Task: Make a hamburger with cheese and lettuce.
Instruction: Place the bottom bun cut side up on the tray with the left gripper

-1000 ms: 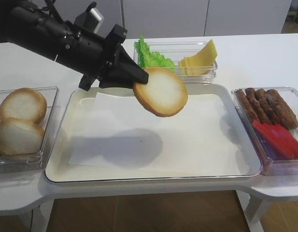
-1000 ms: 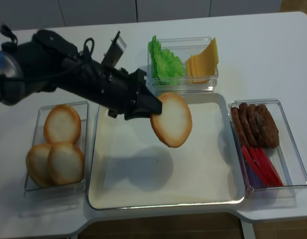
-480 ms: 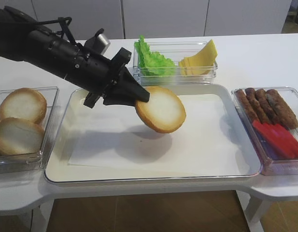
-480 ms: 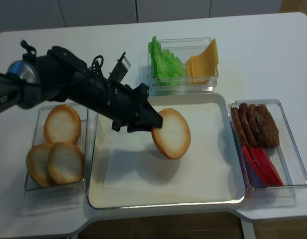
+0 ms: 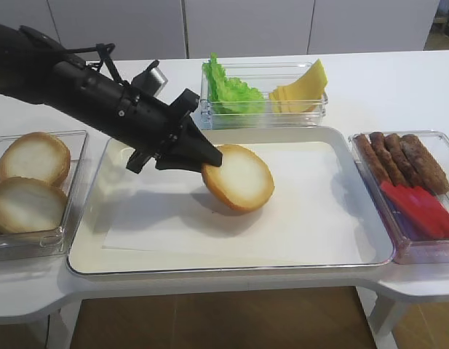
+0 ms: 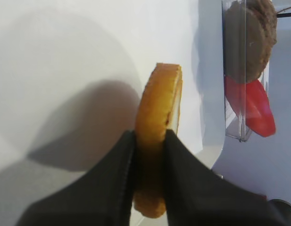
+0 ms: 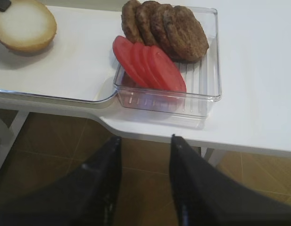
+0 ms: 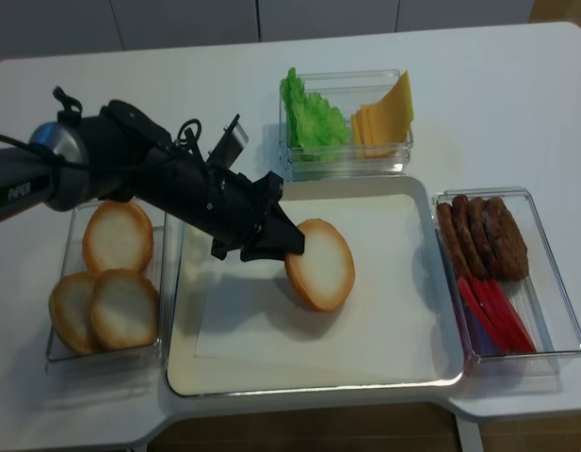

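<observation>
My left gripper [image 5: 209, 156] [image 8: 292, 247] [image 6: 150, 134] is shut on the left edge of the hamburger bun half [image 5: 239, 178] [image 8: 320, 266] [image 6: 159, 103]. The bun is tilted, pale face up, and its lower edge is at or just above the white paper in the middle tray [image 5: 319, 211] [image 8: 403, 311]. Lettuce [image 5: 228, 87] [image 8: 311, 118] and stacked cheese [image 5: 304, 89] [image 8: 384, 115] share a clear box behind the tray. My right gripper [image 7: 145, 139] is open and empty, over the floor off the table's front edge. The bun [image 7: 25, 26] shows at that view's top left.
A clear box of more bun halves [image 5: 31, 182] [image 8: 106, 282] stands left of the tray. On the right, another clear box [image 5: 410, 182] [image 8: 497, 264] [image 7: 169, 61] holds brown patties and red tomato slices. The left arm stretches over the tray's left part.
My left gripper has come down and slightly forward with the bun. The bun has dropped from well above the tray to the paper, and its shadow has closed in under it.
</observation>
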Controlling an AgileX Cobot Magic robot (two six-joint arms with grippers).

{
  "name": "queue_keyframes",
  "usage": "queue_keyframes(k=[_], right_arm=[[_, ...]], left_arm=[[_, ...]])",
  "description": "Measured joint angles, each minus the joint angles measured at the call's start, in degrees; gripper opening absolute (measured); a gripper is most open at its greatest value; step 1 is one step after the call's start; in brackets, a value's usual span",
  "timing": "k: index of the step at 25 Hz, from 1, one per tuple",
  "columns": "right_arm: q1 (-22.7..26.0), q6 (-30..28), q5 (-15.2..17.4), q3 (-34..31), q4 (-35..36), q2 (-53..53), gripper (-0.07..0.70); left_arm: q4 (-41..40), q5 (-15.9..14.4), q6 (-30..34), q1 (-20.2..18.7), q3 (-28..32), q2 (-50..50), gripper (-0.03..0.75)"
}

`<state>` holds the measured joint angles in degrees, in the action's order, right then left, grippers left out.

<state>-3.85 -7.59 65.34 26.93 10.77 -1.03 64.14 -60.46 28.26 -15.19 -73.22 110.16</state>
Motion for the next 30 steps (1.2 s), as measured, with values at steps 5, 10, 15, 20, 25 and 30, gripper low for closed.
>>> queue_keyframes(k=[5,10,15,20,25,30], right_arm=[[0.0,-0.1,0.0,0.0,0.0,0.0,0.281],[0.0,-0.1,0.0,0.0,0.0,0.0,0.281],[0.0,-0.1,0.0,0.0,0.0,0.0,0.281],[0.0,-0.1,0.0,0.0,0.0,0.0,0.281],[0.0,-0.1,0.0,0.0,0.0,0.0,0.281],[0.0,-0.1,0.0,0.0,0.0,0.0,0.281]], left_arm=[[-1.4,0.6,0.0,-0.1,0.0,0.1,0.115],[-3.4,0.7,-0.1,-0.1,0.0,0.2,0.127],[-3.9,0.7,-0.1,-0.1,0.0,0.2,0.157],[-3.6,0.7,-0.1,-0.1,0.0,0.2,0.208],[-1.2,0.7,0.0,-0.1,0.0,0.2,0.290],[-0.2,0.7,0.1,-0.1,0.0,0.2,0.365]])
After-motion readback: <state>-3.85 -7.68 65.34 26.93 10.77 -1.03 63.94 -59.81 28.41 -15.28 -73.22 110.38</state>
